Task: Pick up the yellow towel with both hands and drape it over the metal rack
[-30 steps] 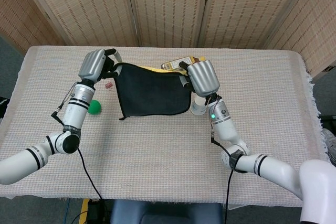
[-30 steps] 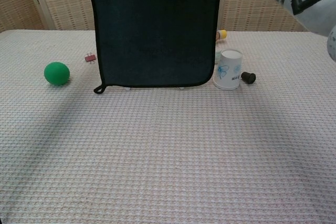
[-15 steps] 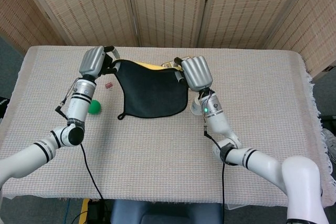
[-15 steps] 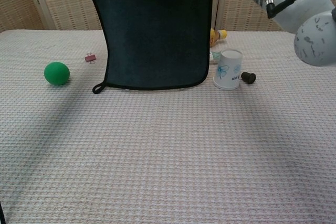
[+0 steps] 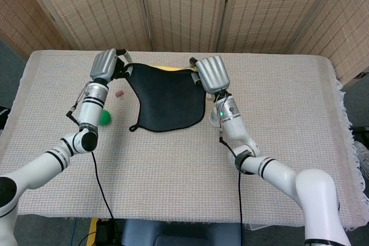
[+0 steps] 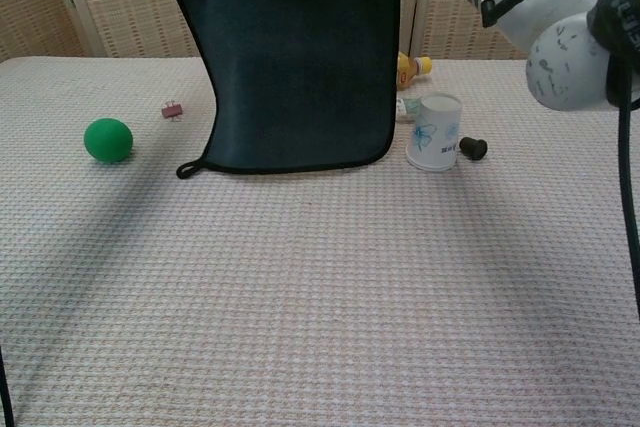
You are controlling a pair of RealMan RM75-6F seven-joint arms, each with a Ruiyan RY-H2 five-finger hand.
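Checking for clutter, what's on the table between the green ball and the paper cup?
In the chest view, a small pink clip and the hanging towel's lower edge lie between the green ball and paper cup.

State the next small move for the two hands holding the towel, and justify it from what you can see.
Probably carry it a little further away from the robot. The left hand and right hand hold the towel up by its top corners, with its lower edge resting on the table. No metal rack is visible in either view.
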